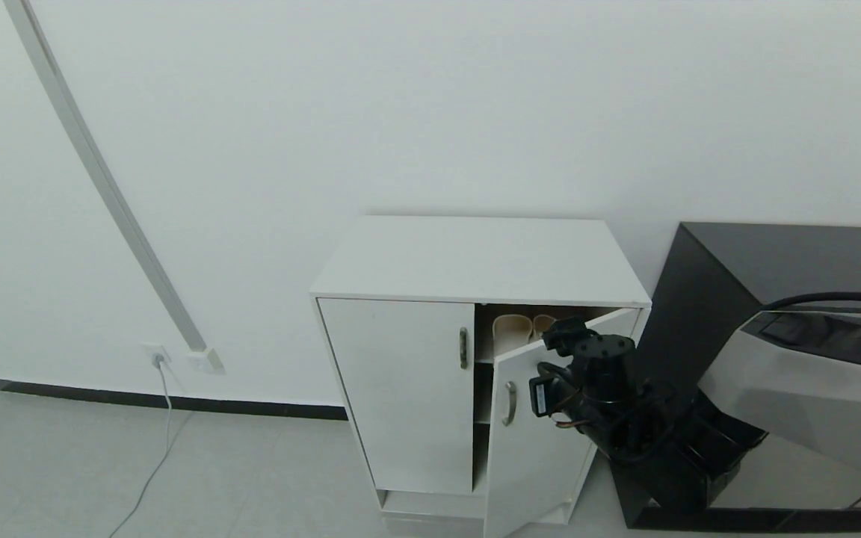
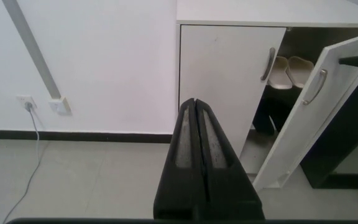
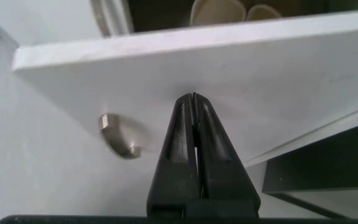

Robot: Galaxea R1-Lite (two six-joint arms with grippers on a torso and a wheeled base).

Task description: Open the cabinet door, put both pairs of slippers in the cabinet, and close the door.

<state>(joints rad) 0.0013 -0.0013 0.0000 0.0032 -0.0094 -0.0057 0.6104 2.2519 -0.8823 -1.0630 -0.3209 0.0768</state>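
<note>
Right hand (image 3: 194,98) closed, seemingly touching cabinet door (image 3: 266,62).

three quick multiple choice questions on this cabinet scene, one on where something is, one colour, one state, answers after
1. Where do the slippers lie, relative to the cabinet?
A. on the floor before it
B. on its top
C. on its upper shelf inside

2. The slippers' colour?
A. beige
B. black
C. red

3. The cabinet's right door is:
A. fully shut
B. partly open
C. taken off

Answers:
1 C: their toes show on the upper shelf through the gap.
2 A: pale beige against the dark inside.
3 B: it stands swung out, the right gripper against its outer face.
</note>
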